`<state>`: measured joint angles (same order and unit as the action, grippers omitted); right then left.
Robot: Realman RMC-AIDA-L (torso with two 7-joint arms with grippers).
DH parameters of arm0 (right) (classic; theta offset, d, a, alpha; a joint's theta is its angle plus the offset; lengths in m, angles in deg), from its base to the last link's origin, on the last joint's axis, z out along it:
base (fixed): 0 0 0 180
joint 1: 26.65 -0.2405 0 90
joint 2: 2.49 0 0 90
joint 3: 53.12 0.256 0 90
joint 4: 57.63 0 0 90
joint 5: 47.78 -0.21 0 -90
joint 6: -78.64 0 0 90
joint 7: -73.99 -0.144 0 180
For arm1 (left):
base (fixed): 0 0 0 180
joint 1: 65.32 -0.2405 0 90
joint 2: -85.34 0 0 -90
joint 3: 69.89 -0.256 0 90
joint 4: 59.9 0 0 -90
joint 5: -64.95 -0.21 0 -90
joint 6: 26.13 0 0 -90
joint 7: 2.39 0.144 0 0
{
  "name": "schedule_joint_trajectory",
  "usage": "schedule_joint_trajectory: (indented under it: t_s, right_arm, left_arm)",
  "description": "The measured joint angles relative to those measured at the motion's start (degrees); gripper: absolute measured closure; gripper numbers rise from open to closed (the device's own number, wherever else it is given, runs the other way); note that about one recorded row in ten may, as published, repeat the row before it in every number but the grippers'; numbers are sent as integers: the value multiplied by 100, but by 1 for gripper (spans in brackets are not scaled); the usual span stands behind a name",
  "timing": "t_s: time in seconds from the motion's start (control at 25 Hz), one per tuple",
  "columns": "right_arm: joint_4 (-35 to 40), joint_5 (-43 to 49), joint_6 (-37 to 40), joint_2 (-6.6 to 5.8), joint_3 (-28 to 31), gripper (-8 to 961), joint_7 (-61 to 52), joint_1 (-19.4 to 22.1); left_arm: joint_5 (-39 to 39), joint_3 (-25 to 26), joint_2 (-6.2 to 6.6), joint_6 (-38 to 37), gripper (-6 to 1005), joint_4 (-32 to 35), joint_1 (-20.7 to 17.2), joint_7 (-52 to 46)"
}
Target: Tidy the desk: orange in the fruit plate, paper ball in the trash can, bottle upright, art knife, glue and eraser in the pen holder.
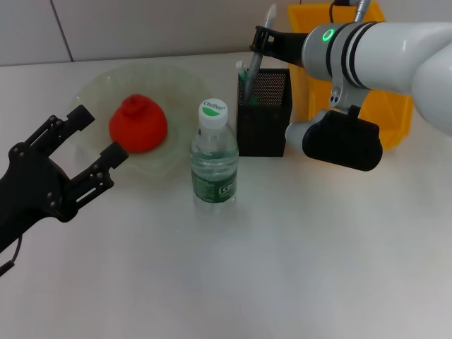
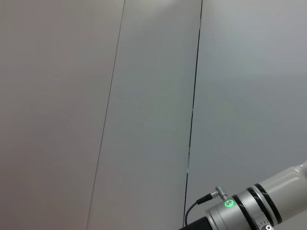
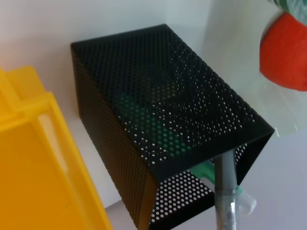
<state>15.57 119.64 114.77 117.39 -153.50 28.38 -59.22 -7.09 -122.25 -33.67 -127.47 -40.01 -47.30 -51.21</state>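
Grey art knife (image 1: 269,21) pinched in right gripper (image 1: 258,37) fingers above pen holder (image 1: 264,113), left gripper (image 1: 88,141) fingers spread.

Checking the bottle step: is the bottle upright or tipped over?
Upright: the bottle stands on its base, white cap on top, beside the pen holder.

Lighting is bright, even and diffuse, apparently from overhead. The white matte tabletop (image 1: 296,268) shows a broad soft sheen at centre front and only faint, soft-edged shadows beside the clear plastic bottle with the dark green label (image 1: 214,159) and the black square metal-mesh cup (image 1: 265,113). The head view is sharp. In the right wrist view, the grey rod-shaped item (image 3: 226,191) nearest the lens is blurred, the mesh in focus. The left wrist view shows flat, evenly lit grey wall panels (image 2: 144,96).
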Motion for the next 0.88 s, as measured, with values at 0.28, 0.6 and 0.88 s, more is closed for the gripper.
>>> schedule_joint_trajectory:
  t_s: [0.28, 0.6, 0.88]
  right_arm:
    - [185, -4, 39, 0, 5, 771, -79, 115]
    - [750, -18, 111, 0, 42, 416, -938, 281]
    - [1290, -58, 176, -26, 348, 360, -1902, 331]
  left_arm:
    - [6, -3, -5, -39, 215, 3, 0, 0]
    - [9, -25, -9, -46, 215, 7, 25, -2]
    - [65, -44, -9, -49, 214, 7, 35, -5]
